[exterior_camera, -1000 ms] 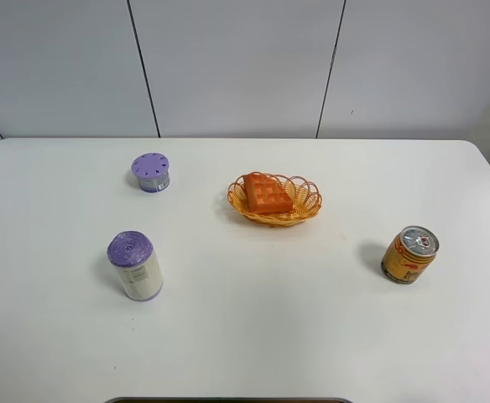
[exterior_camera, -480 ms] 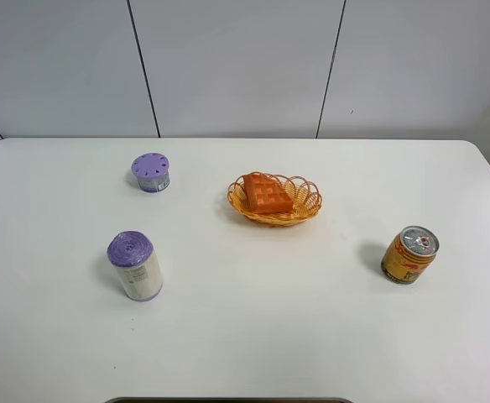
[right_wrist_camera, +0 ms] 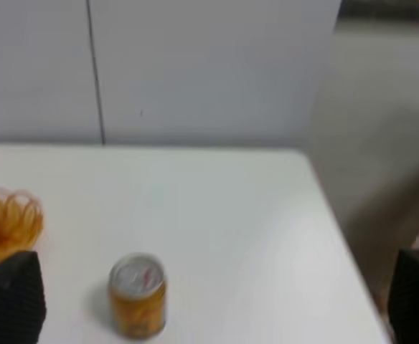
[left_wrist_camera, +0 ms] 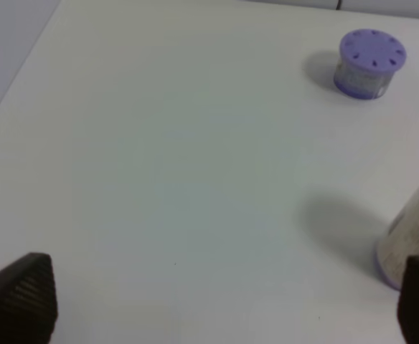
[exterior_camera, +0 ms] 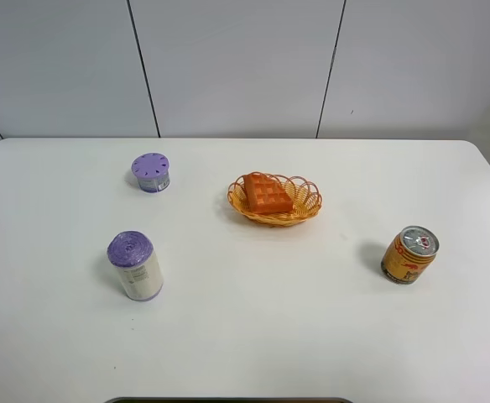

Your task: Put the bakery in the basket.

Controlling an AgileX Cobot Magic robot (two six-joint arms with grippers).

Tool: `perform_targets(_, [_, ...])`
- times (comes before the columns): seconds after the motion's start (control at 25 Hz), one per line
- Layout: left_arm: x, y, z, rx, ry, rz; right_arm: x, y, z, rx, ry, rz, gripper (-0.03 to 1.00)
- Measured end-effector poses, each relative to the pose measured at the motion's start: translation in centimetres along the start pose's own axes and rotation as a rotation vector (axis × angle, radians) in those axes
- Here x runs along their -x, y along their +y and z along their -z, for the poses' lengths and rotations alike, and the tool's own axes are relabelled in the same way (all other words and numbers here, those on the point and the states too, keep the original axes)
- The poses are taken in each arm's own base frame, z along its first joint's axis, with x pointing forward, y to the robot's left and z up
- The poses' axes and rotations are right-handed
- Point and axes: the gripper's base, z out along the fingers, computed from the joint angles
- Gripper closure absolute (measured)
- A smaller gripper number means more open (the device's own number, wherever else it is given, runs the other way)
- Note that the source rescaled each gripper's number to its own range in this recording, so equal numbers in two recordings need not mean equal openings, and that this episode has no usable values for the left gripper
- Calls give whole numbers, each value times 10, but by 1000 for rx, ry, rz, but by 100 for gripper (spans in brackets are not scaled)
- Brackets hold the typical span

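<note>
The bakery (exterior_camera: pixel 267 192), an orange-brown wedge with a grid top, lies inside the yellow-orange wicker basket (exterior_camera: pixel 305 206) at the middle back of the table. The basket's edge also shows in the right wrist view (right_wrist_camera: pixel 8 222). Neither arm shows in the exterior high view. My left gripper (left_wrist_camera: pixel 224 304) is open and empty above bare table; only its dark fingertips (left_wrist_camera: pixel 23 295) show. My right gripper (right_wrist_camera: pixel 209 301) is open and empty, fingertips (right_wrist_camera: pixel 12 297) wide apart, well away from the basket.
A short purple-lidded jar (exterior_camera: pixel 151 172) stands at the back left, also in the left wrist view (left_wrist_camera: pixel 369 63). A purple-topped white cylinder (exterior_camera: pixel 134 266) stands front left. A gold drink can (exterior_camera: pixel 409 254) stands at the right, also in the right wrist view (right_wrist_camera: pixel 138 294).
</note>
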Motion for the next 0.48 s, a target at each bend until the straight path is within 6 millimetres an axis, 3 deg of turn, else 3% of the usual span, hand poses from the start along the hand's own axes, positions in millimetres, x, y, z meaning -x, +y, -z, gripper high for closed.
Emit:
perform_targets(0.2, [0,0,0,0,0,0,-37,9,-38,41,141,-39,-3])
perform_targets(0.48, [0,0,0,0,0,0,-55,15,-64,73,196,-59,-3])
